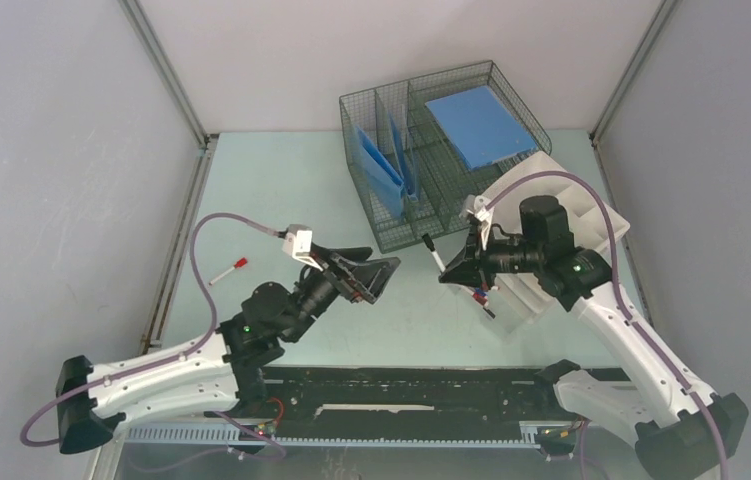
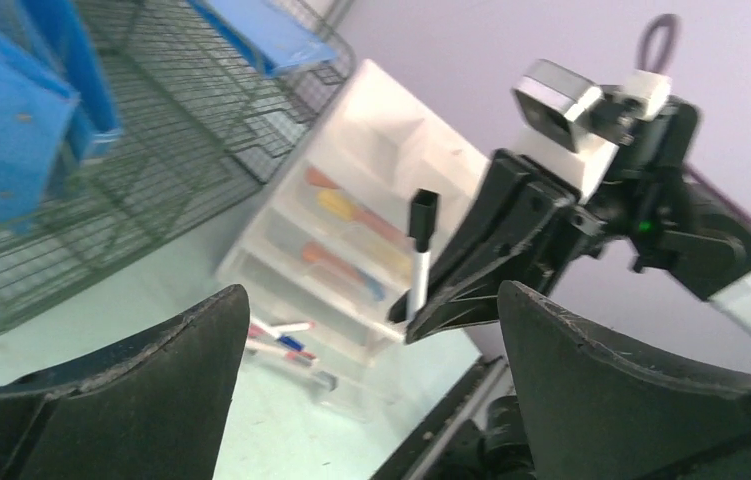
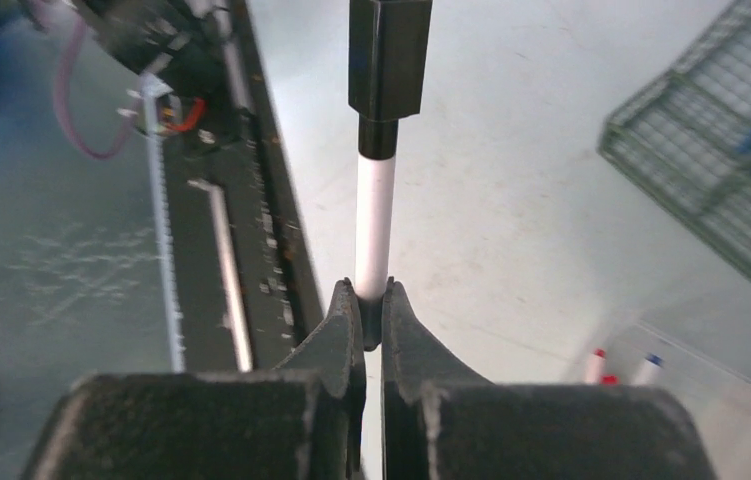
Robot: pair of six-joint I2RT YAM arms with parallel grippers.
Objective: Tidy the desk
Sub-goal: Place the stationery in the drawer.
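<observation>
Black-capped white marker (image 3: pixel 372 235) in the right gripper (image 3: pixel 371 302)

Left gripper (image 1: pixel 379 262) spread wide, right gripper (image 3: pixel 371 295) pinched on a marker (image 3: pixel 373 220) (arms angled toward each other)

Plain grey walls (image 1: pixel 51 150) close me in; metal posts (image 1: pixel 164 68) at their corners; the light seems even, perhaps overhead.
</observation>
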